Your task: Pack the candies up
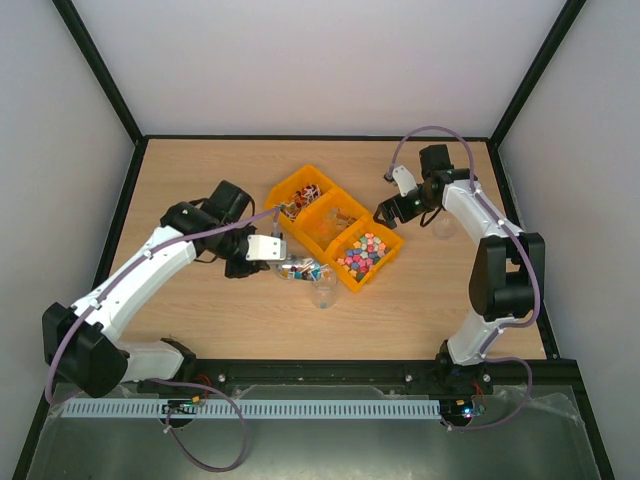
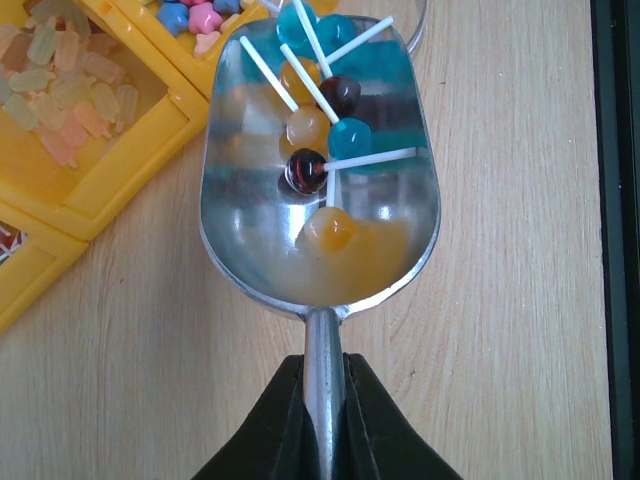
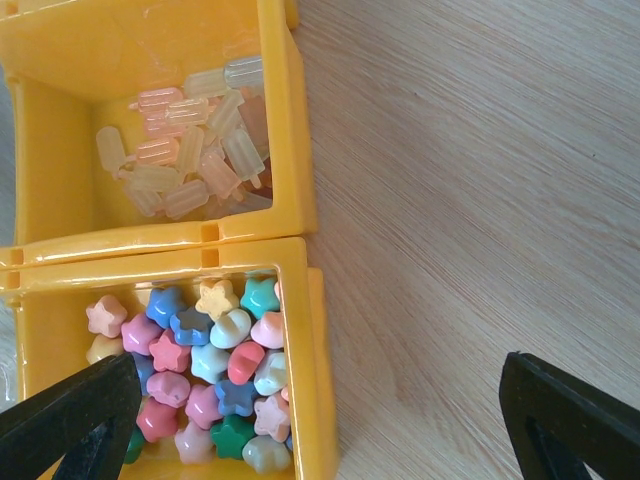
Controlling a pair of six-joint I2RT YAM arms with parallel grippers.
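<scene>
My left gripper (image 2: 322, 400) is shut on the handle of a silver metal scoop (image 2: 250, 230), also seen from above (image 1: 300, 268). The scoop holds several lollipops (image 2: 330, 130), blue, orange and dark, and hovers by a clear cup (image 1: 322, 293). Three yellow bins stand in a row. The near one (image 1: 392, 250) holds pink, blue, yellow and green star candies (image 3: 200, 370). The middle one (image 3: 295, 120) holds pale popsicle-shaped sweets (image 3: 190, 150). My right gripper (image 3: 320, 430) is open and empty over the star bin's right wall (image 3: 310, 380); it also shows in the top view (image 1: 384, 214).
The far yellow bin (image 1: 285, 185) holds dark and mixed lollipops. A second clear cup (image 1: 441, 226) stands on the wooden table under the right arm. A black frame edges the table.
</scene>
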